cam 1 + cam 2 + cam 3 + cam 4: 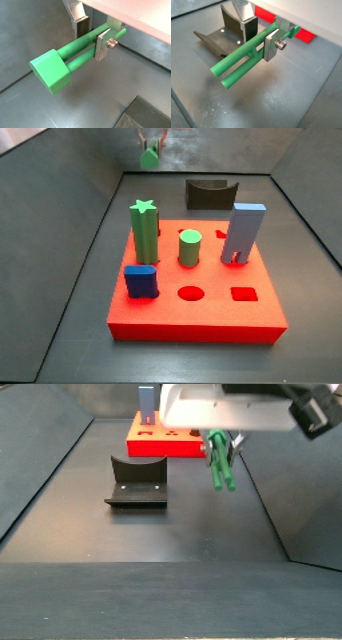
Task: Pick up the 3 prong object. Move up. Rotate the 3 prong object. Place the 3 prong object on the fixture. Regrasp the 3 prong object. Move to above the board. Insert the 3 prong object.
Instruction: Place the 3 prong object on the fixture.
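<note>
The 3 prong object point(70, 51) is a long slim green bar with a house-shaped green cap on one end. My gripper point(91, 39) is shut on it near its middle, and its silver fingers point(271, 47) clamp the bar from both sides. In both side views the bar point(218, 466) hangs off the floor, roughly level, under the gripper point(150, 148). The dark fixture point(136, 481) stands on the floor to the side of the bar and below it, and it also shows beyond the bar point(238, 62) in a wrist view. The red board point(201, 303) lies apart from the gripper.
On the board stand a green star-topped post point(143, 228), a short green cylinder point(190, 248), a tall blue-grey block point(243, 233) and a small blue block point(140, 281). Round and square holes show near its front edge. Sloped dark walls enclose the floor.
</note>
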{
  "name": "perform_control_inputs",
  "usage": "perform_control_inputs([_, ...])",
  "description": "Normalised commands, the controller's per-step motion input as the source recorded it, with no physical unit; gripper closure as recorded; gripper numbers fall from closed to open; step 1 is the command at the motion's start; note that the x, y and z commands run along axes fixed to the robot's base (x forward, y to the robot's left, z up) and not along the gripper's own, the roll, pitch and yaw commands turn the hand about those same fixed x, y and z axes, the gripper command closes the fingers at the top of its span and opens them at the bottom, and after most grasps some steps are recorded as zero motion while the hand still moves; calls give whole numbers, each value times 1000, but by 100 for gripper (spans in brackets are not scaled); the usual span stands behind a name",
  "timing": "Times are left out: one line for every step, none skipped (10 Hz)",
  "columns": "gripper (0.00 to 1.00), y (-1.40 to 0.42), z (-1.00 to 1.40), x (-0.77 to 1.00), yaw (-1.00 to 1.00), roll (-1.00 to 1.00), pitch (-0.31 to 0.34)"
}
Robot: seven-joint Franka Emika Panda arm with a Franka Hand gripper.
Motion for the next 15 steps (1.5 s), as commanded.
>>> perform_control_inputs([100,-1,1000,-29,11,119,65])
perform_control_inputs([100,-2,952,-30,15,124,71])
perform_control_inputs([100,-2,771,-23,22,123,77])
perform_control_inputs([100,0,634,-17,23,121,82])
perform_control_inputs([100,4,447,-8,21,117,92])
perform_control_inputs([100,4,353,-3,23,111,95])
perform_control_inputs([100,-1000,163,918,28,176,-146])
perform_control_inputs([100,-1000,129,917,29,176,-142])
perform_control_inputs([100,-1000,101,943,31,166,-86])
perform_control_inputs([100,-998,95,1000,28,150,-25])
perform_control_inputs([100,-939,80,1000,27,144,6])
perform_control_inputs([100,-873,70,1000,28,141,28])
perform_control_inputs([100,-797,62,1000,30,142,49])
perform_control_inputs([100,-717,55,1000,31,145,70])
perform_control_inputs([100,-589,45,1000,33,154,96])
